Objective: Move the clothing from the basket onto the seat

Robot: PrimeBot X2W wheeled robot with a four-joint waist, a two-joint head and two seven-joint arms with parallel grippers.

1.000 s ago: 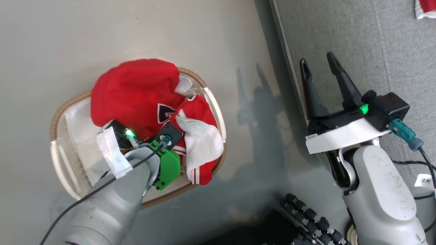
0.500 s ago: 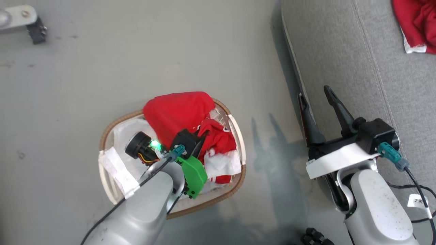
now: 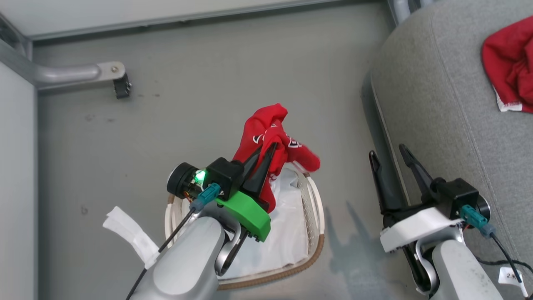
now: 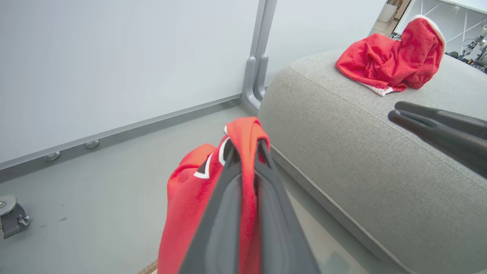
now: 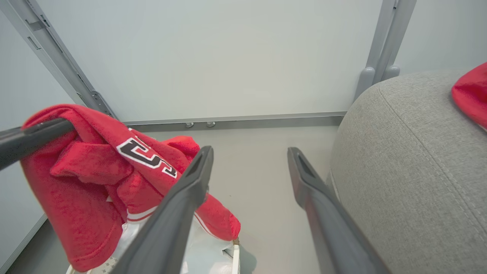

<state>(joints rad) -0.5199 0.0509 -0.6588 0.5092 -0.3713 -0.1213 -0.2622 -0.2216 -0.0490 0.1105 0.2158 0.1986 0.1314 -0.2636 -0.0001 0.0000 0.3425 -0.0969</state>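
Clothing [image 3: 266,125] hangs lengthwise downward toward basket [image 3: 313,204] from clenched left hand [image 3: 266,149]; right hand [image 3: 387,151] splayed.

A bright red soft fabric garment [image 5: 87,179] with a black-and-white patch hangs at the left of the frame, pinched in the left gripper [image 5: 62,127], above the cream-white plastic basket [image 5: 234,258] at the bottom edge. The right gripper [image 5: 250,152] spreads its dark fingers wide at centre. The grey upholstered seat [image 5: 399,171] takes up the right side, with a red cloth [image 5: 471,95] at the upper right edge.
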